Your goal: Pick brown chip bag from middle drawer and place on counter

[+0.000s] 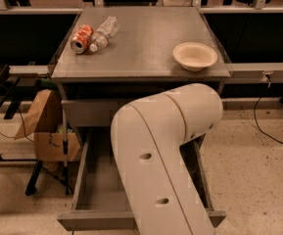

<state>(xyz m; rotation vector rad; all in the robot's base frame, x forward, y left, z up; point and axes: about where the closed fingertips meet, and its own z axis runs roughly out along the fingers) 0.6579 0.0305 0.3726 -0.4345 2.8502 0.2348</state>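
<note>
The middle drawer (89,219) stands pulled open below the counter (146,43). My white arm (160,151) reaches down into the drawer and covers most of its inside. My gripper is hidden behind the arm, down in the drawer. The brown chip bag is hidden from view. The visible left part of the drawer floor (99,185) is bare grey.
An orange soda can (81,38) and a clear plastic bottle (103,32) lie at the counter's back left. A pale paper bowl (195,56) sits at its right edge. A brown paper bag (38,114) and cardboard box (53,146) stand left of the cabinet.
</note>
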